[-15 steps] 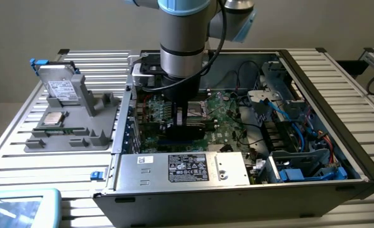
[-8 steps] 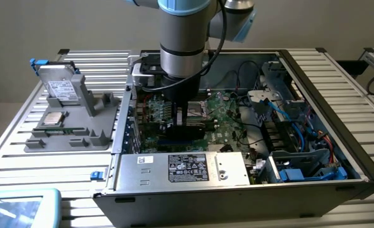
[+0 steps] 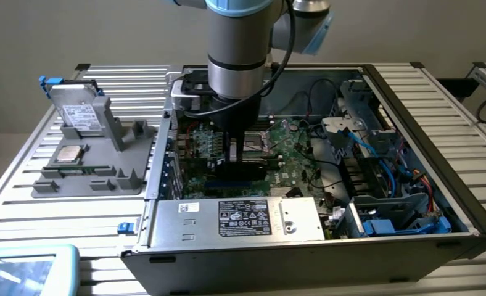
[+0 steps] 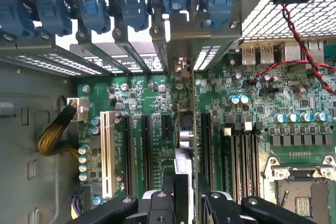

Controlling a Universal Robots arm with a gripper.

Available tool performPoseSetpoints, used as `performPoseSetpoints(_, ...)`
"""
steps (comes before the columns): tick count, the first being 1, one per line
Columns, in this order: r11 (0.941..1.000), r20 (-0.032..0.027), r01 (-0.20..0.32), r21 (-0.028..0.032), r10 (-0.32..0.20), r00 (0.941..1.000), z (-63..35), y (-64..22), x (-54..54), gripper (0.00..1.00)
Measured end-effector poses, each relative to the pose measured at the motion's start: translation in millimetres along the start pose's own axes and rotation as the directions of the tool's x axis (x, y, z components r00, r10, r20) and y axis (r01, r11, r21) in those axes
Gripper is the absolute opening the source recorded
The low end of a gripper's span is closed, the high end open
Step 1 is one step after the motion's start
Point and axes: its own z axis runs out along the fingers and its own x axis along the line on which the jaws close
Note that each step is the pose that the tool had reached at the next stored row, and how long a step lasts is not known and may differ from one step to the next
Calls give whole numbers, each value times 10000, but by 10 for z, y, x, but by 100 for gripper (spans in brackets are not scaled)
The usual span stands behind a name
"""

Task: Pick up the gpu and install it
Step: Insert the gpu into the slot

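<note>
A plain pale wall [image 3: 78,31] backs a slatted metal worktop [image 3: 29,203]. An open computer case [image 3: 309,259] lies on it towards the exterior view's right edge. The arm [image 3: 238,55] reaches straight down into the case, and its bulk hides much of the rear wall and the board beneath it.

The gripper [image 3: 233,157] hangs over the motherboard [image 4: 252,93] near the case's rear wall. Its black fingers [image 4: 169,187] are clamped on the gpu [image 3: 259,162]. From the wrist the card shows only edge-on, a thin strip standing between the long expansion slots [image 4: 144,150] and running towards the slotted rear brackets [image 4: 131,56]. Its lower edge is hidden, so I cannot tell whether it is in a slot or just above one. The finger bases are cut off.

On the worktop's left side in the exterior view, a grey holder tray [image 3: 87,185] carries a silver hard drive [image 3: 80,114]. A labelled power supply [image 3: 243,219] sits along the case's front edge.
</note>
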Motion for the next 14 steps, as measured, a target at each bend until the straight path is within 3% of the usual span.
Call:
performPoseSetpoints(9,10000,-1,11,8,-11,10000,0,-2,24,27)
performPoseSetpoints(14,10000,11,25,11,-25,10000,-108,-55,50,27)
